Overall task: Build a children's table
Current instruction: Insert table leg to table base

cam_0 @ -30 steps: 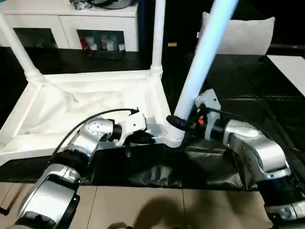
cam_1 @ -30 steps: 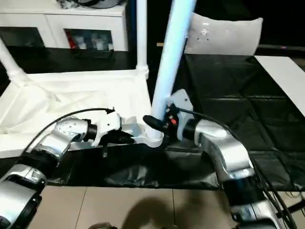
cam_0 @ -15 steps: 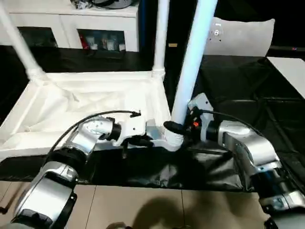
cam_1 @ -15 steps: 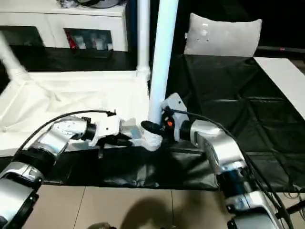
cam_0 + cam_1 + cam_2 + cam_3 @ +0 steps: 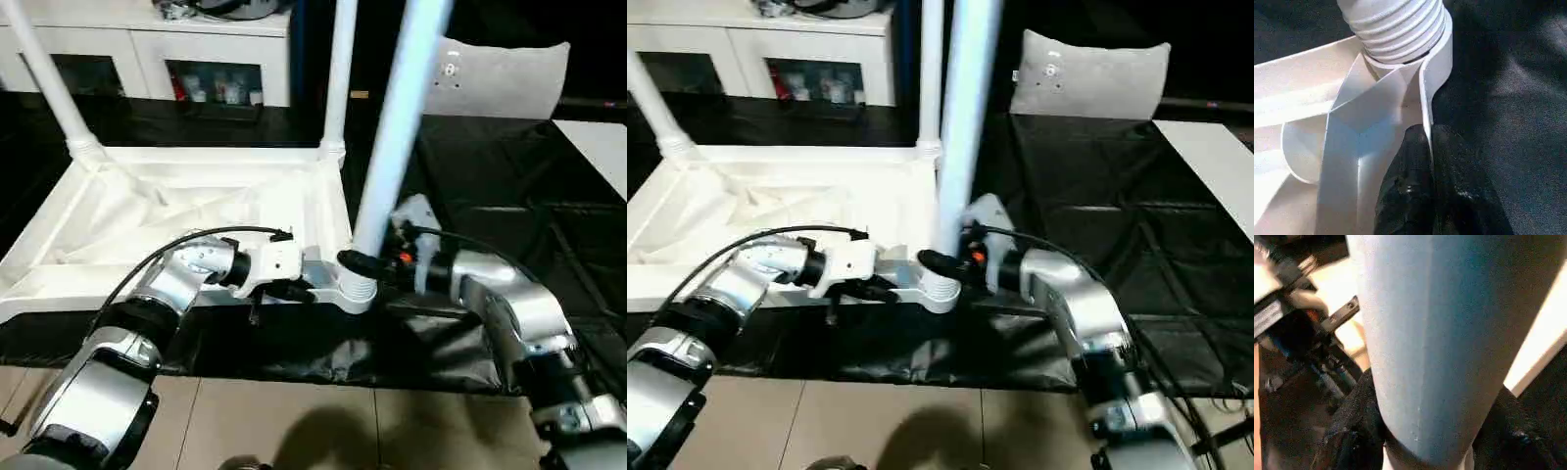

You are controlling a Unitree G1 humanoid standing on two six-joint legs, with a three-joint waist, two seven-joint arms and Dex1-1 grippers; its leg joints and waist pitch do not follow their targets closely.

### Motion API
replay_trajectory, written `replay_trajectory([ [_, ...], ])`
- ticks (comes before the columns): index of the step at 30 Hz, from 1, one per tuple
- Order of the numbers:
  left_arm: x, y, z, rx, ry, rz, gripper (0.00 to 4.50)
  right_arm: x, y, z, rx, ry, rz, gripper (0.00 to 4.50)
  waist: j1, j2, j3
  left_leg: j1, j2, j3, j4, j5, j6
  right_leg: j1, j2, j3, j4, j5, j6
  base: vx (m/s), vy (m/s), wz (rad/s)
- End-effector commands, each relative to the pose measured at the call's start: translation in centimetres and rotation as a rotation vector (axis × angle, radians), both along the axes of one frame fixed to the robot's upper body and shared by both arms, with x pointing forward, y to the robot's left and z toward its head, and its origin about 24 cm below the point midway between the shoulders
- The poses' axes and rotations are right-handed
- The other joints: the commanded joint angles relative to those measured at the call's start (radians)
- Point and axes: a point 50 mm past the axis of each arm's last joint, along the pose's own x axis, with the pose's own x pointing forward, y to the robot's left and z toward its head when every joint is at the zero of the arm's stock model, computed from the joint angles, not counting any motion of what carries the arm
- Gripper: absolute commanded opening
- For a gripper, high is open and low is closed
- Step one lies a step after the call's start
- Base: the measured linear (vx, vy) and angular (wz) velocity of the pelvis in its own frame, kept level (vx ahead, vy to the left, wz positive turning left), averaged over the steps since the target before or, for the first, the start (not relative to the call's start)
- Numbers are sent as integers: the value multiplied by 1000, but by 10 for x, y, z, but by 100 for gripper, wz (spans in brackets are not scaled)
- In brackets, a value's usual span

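The white table top (image 5: 186,211) lies upside down on the black cover. Two legs, one far left (image 5: 44,78) and one far right (image 5: 340,69), stand in its far corner sockets. A third leg (image 5: 397,127) stands nearly upright in the near right corner socket (image 5: 358,294). My right gripper (image 5: 359,262) is shut around this leg just above the socket; the right wrist view shows the leg (image 5: 1430,333) between the black fingers (image 5: 1352,426). My left gripper (image 5: 299,290) is shut on the top's near rim (image 5: 1425,93) beside that socket, below the leg's ribbed end (image 5: 1396,24).
A white cabinet with glass doors (image 5: 147,59) stands at the back. A pale cushion-like slab (image 5: 505,78) leans at the back right, and a flat white board (image 5: 600,147) lies at the right edge. The black cover (image 5: 490,196) ends near me above tan floor (image 5: 294,431).
The leg in my right gripper has swung from leaning right to nearly upright in the near right socket. My left gripper has stayed on the rim.
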Motion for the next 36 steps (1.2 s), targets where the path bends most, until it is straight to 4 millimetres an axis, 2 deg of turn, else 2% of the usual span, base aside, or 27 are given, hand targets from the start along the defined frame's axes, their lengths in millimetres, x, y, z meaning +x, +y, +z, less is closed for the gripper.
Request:
replay_trajectory([
  [1, 8, -3, 13, -54, -52, 46, 0, -6, -3, -15, 49, 53, -48, 190, 0, 8, -70, 9, 108, -44, -85, -168, 5, 55, -125, 81, -95, -319, -137, 0, 0, 0],
  [3, 10, -3, 13, -77, -45, 74, 0, -10, -3, -19, 88, 59, -66, 189, -1, 7, -69, 12, 111, -46, -88, -190, -3, 56, -127, 80, -98, -330, -138, 0, 0, 0],
  [7, 9, -4, 12, -94, -33, 83, 0, -20, -2, -25, 121, 33, -63, 189, 1, 7, -70, 9, 110, -44, -87, -179, -1, 57, -131, 82, -96, -307, -142, 0, 0, 0],
  [8, 9, -4, 12, -94, -32, 82, 0, -23, -2, -26, 91, 2, -52, 189, 2, 12, -71, 7, 112, -46, -90, -168, 2, 58, -127, 81, -92, -275, -147, 0, 0, 0],
  [10, 9, -5, 12, -95, -32, 78, 0, -26, -3, -28, 24, -41, -27, 189, 2, 10, -71, 7, 110, -46, -89, -166, 1, 58, -128, 81, -88, -261, -150, 0, 0, 0],
  [12, 8, -6, 11, -93, -29, 72, 0, -27, -4, -28, 3, -46, -23, 189, 1, 13, -70, 8, 109, -45, -89, -175, 2, 59, -127, 81, -91, -276, -150, 0, 0, 0],
  [16, 5, -5, 9, -58, -25, 36, 0, -28, -6, -34, -117, -67, 14, 189, 2, 12, -70, 7, 107, -45, -88, -170, 6, 60, -125, 80, -93, -288, -140, 0, 0, 0],
  [19, 0, 0, 6, 4, -20, -28, 0, -30, -5, -38, -182, -55, 73, 189, 0, 12, -65, 7, 109, -47, -91, -181, 14, 58, -124, 81, -93, -286, -142, 0, 0, 0],
  [20, -1, 0, 6, 15, -19, -41, 0, -30, -5, -39, -191, -48, 84, 189, -4, 13, -59, 6, 108, -47, -93, -190, 21, 57, -122, 82, -93, -286, -144, 0, 0, 0],
  [22, -2, 1, 6, 38, -17, -61, 0, -31, -4, -40, -211, -39, 113, 189, -6, 11, -60, 6, 107, -47, -91, -187, 25, 60, -123, 82, -94, -287, -147, 0, 0, 0],
  [23, -2, 2, 6, 55, -21, -76, 0, -31, -3, -41, -216, -33, 126, 189, -8, 17, -49, 5, 107, -47, -94, -195, 28, 53, -121, 82, -96, -296, -145, 0, 0, 0],
  [24, -2, 2, 8, 91, -25, -117, 0, -31, -1, -41, -224, -15, 175, 189, -10, 15, -50, 5, 106, -47, -95, -205, 30, 55, -119, 81, -98, -307, -142, 0, 0, 0],
  [25, -2, 2, 9, 107, -25, -140, 0, -32, 1, -41, -228, -2, 202, 189, -12, 19, -44, 6, 105, -48, -96, -222, 32, 56, -118, 80, -101, -325, -138, 0, 0, 0],
  [26, -2, 2, 10, 117, -25, -153, 0, -32, 1, -41, -229, 5, 217, 189, -14, 16, -43, 9, 106, -47, -98, -231, 37, 56, -116, 80, -105, -343, -134, 0, 0, 0],
  [27, -2, 1, 11, 128, -24, -170, 0, -33, 2, -42, -231, 15, 238, 189, -13, 22, -39, 9, 106, -48, -98, -240, 37, 55, -117, 79, -106, -355, -133, 0, 0, 0],
  [29, 5, -1, 19, 156, -36, -189, 0, -31, 7, -40, -242, 38, 305, 189, -13, 21, -35, 10, 107, -49, -100, -239, 36, 53, -117, 81, -106, -344, -135, 0, 0, 0],
  [30, 5, -1, 19, 156, -36, -189, 0, -31, 7, -40, -242, 38, 305, 189, -15, 20, -36, 11, 104, -47, -99, -239, 40, 54, -114, 80, -105, -348, -135, 0, 0, 0],
  [31, 7, 0, 21, 166, -41, -185, 0, -30, 8, -39, -243, 43, 318, 189, -14, 21, -34, 8, 108, -50, -100, -233, 38, 56, -118, 81, -103, -340, -139, 0, 0, 0],
  [36, 14, 8, 27, 198, -45, -154, 0, -26, 13, -36, -231, 59, 330, 189, -15, 18, -39, 6, 110, -51, -98, -207, 40, 60, -121, 81, -96, -299, -157, 0, 0, 0],
])
